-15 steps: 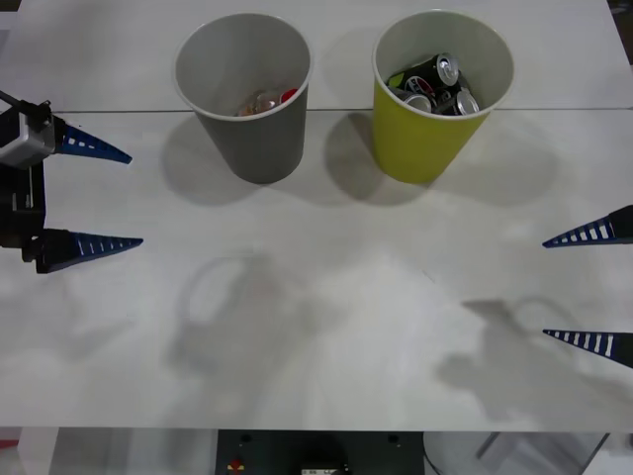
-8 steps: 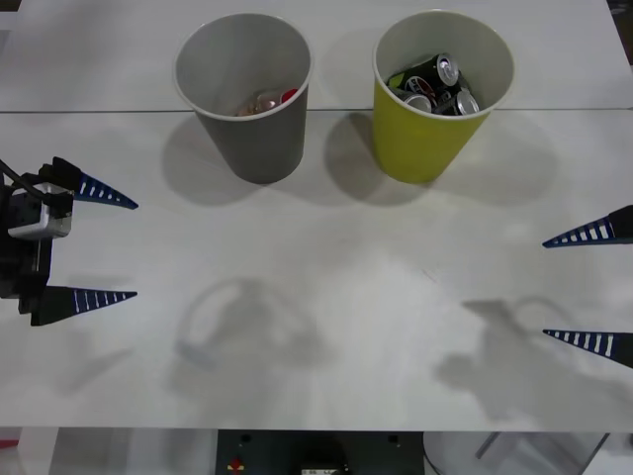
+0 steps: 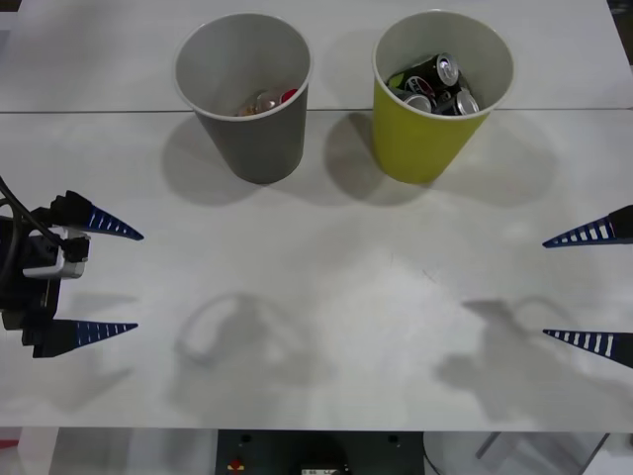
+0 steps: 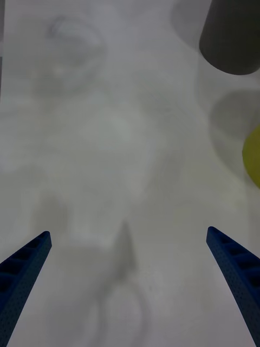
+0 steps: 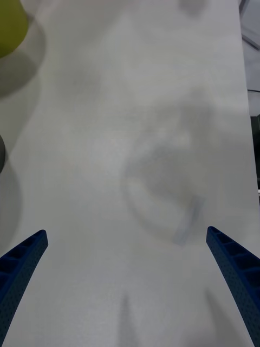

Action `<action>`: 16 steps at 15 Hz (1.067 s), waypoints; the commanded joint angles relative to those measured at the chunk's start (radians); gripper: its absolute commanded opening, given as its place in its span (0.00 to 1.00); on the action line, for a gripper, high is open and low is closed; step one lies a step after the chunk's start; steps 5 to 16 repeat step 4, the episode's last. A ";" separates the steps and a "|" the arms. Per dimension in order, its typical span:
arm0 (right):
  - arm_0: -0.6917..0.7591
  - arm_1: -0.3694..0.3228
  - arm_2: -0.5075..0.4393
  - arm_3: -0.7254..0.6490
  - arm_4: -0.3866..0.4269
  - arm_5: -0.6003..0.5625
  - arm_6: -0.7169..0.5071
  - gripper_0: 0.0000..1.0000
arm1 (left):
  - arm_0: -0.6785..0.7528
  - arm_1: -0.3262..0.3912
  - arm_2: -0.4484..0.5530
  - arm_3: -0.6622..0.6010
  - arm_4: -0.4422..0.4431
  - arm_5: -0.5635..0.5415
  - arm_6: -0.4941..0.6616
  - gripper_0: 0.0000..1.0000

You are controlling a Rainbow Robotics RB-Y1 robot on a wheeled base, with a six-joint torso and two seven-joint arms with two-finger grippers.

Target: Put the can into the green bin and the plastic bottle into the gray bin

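My left claw hangs wide open and holds nothing at the left edge of the white tabletop, and my right claw hangs wide open and holds nothing at the right edge. At the top of the picture, the gray bin on the left has the plastic bottle down inside it. The green bin beside it has dark cans inside.

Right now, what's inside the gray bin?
At the bottom of the gray bin lies the plastic bottle: its red cap and some clear body show. The bin's near wall covers the rest, so anything beneath it is hidden.
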 commanded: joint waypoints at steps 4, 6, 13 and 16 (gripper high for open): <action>0.000 0.000 0.000 0.000 0.000 0.000 0.000 1.00 | 0.002 -0.003 -0.002 0.002 -0.008 0.000 -0.011 1.00; 0.000 0.000 0.000 0.000 0.000 0.000 0.000 1.00 | 0.002 -0.003 -0.002 0.002 -0.008 0.000 -0.011 1.00; 0.000 0.000 0.000 0.000 0.000 0.000 0.000 1.00 | 0.002 -0.003 -0.002 0.002 -0.008 0.000 -0.011 1.00; 0.000 0.000 0.000 0.000 0.000 0.000 0.000 1.00 | 0.002 -0.003 -0.002 0.002 -0.008 0.000 -0.011 1.00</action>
